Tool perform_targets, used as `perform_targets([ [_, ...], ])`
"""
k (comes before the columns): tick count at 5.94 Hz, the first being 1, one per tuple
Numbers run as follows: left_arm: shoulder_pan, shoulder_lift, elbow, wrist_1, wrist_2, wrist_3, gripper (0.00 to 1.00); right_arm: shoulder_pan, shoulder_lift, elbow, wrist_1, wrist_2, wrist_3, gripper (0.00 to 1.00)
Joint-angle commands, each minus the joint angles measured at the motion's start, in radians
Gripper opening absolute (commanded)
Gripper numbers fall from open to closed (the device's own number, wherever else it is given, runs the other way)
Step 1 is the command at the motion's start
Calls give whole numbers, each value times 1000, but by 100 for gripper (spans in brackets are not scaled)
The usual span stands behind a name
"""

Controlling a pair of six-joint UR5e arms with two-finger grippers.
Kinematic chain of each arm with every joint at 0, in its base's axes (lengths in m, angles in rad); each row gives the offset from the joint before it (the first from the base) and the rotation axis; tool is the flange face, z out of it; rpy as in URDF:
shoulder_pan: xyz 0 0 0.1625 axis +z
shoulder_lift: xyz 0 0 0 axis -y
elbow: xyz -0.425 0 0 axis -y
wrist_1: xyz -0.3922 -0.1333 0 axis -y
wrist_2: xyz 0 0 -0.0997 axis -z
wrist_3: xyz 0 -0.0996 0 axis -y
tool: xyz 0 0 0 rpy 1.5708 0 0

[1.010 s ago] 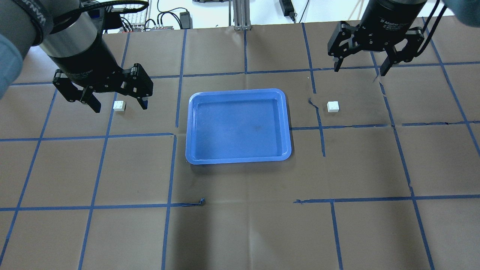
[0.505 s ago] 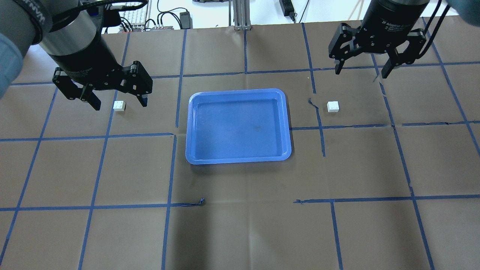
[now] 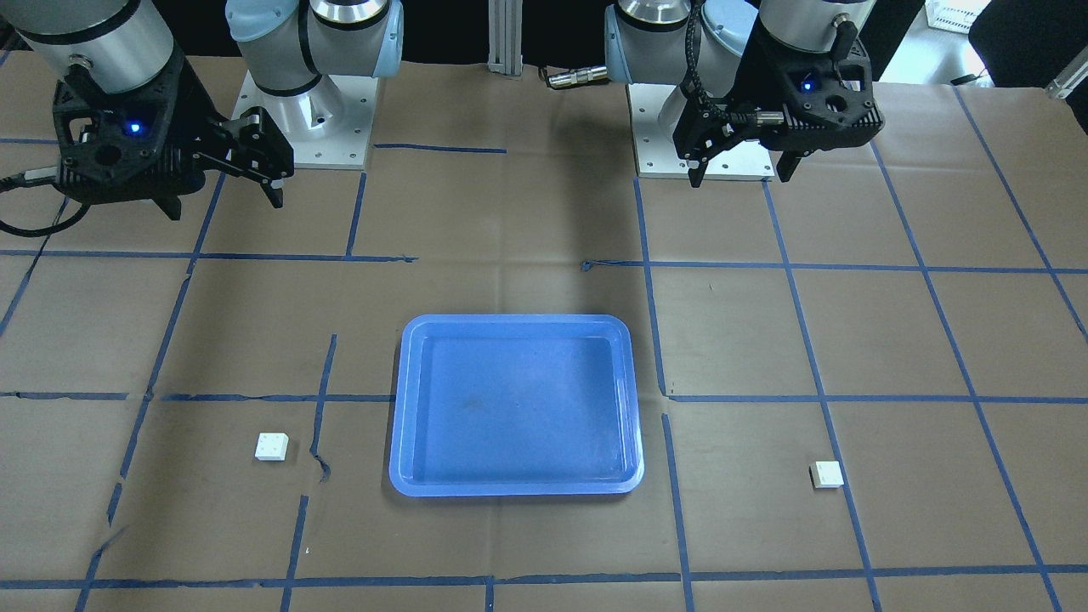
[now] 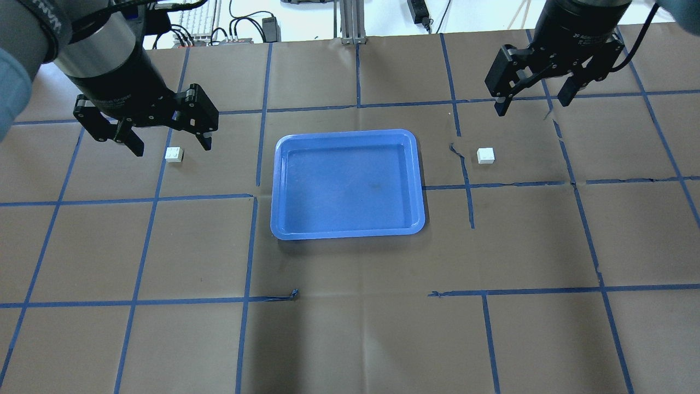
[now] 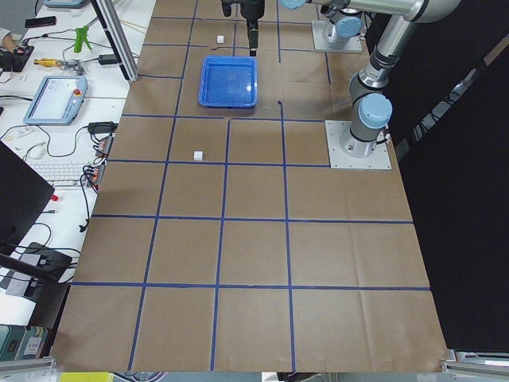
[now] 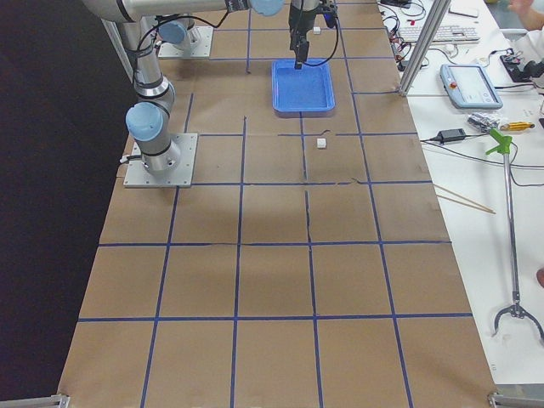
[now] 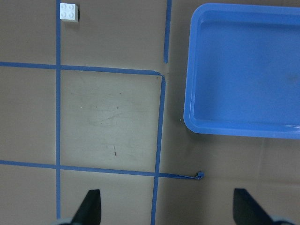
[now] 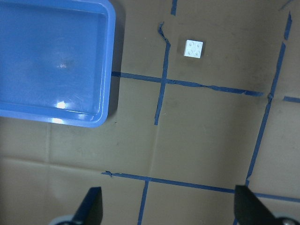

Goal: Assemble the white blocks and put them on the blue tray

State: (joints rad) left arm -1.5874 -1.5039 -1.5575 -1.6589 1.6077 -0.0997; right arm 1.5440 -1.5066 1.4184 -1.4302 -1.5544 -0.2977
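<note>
The blue tray lies empty at the table's middle. One white block lies on the table left of it, the other white block right of it, both studs up. My left gripper is open and empty, high above the table near the left block. That block shows at the top left corner of the left wrist view. My right gripper is open and empty, high and behind the right block, which shows in the right wrist view.
Brown paper with a blue tape grid covers the table. The arm bases stand at the robot's side. Monitors, cables and tools lie on benches past the table's far edge.
The left gripper has barely moved over the table, the right one has turned slightly almost in place. Both stay open. The blocks and tray have not moved.
</note>
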Motion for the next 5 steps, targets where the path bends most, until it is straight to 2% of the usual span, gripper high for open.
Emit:
perform_targets([
  [1,10,-1,1,1,0,0,99,-2,17,-1,-106,-1,-384,100],
  [2,9,-1,-28,2,3,1,99,-10,66,-4,-146,2,-645,100],
  [3,10,-10,-33,1,8,8,99,-31,81,-9,-153,5,-823,100],
  [4,45,-39,-38,1,9,21,99,-62,94,-16,-154,13,-1017,100],
  [5,97,-109,0,55,3,37,99,-115,130,-38,-160,16,-1254,100],
])
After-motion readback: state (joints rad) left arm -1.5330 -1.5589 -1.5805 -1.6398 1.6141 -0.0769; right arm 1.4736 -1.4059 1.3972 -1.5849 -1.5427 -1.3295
